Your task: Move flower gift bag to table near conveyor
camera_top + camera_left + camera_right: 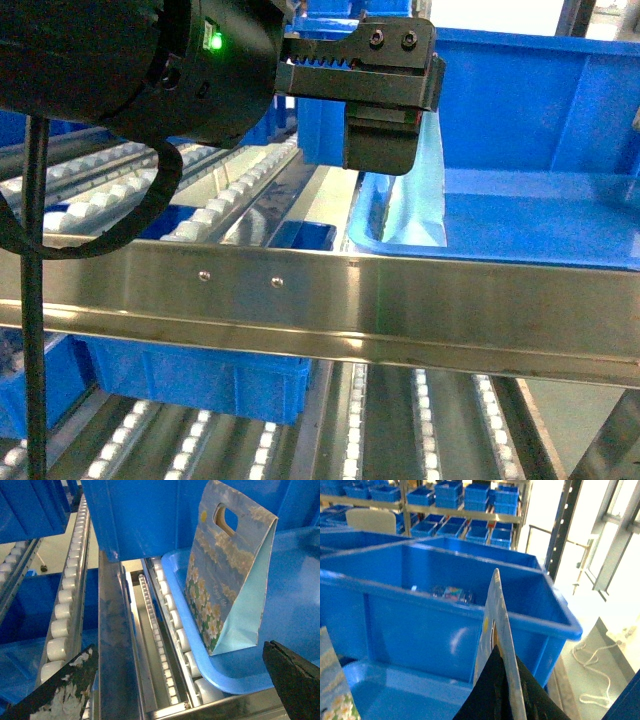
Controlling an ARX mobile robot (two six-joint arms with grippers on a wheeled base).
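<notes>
Upright, 1 flower gift bag [220, 580] stands in a blue bin [295, 605].

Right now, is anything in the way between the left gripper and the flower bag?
No, nothing visible. The left gripper is open, and the flower gift bag stands upright just ahead in the blue bin, with only the bin's rim and bare floor between them.

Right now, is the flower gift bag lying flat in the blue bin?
No, the flower gift bag stands upright on the floor of the blue bin, handle cutout at top.
</notes>
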